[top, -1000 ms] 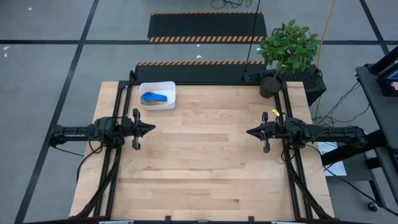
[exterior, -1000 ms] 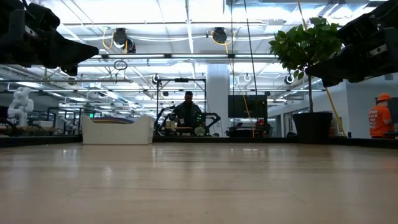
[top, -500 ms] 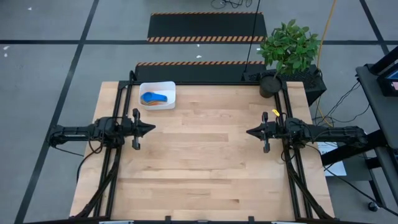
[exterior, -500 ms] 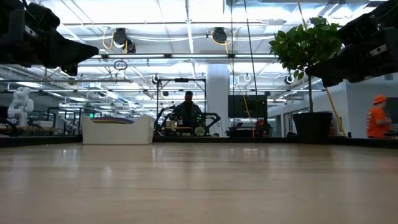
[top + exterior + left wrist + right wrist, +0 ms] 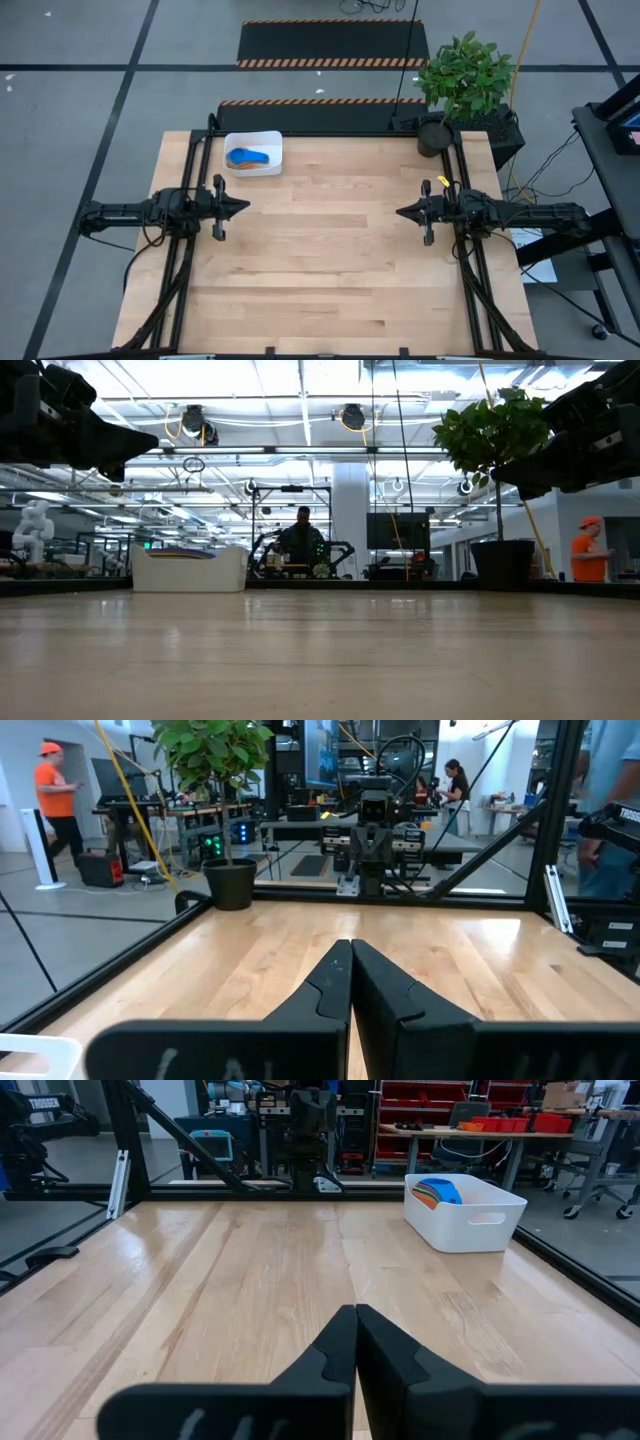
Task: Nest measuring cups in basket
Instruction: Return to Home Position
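Observation:
The white basket [image 5: 253, 153] stands on the table near its far left corner, and also shows in the low view as the basket [image 5: 190, 570] and in the right wrist view as the basket [image 5: 463, 1212]. Nested measuring cups [image 5: 247, 157] sit inside it, a blue one on top with an orange edge below; these cups [image 5: 441, 1191] peek over the rim. My left gripper [image 5: 247, 207] hovers shut above the table's left side. My right gripper [image 5: 398, 212] hovers shut above the right side. Both point toward the middle and hold nothing.
A potted plant [image 5: 462, 82] stands at the far right corner of the table. Black frame rails [image 5: 195, 160] run along the table's edges. The bare wooden table top [image 5: 320, 250] stretches between the two grippers. People move in the room beyond the table.
Both arms have kept still. A person in orange has walked leftward in the room behind the table.

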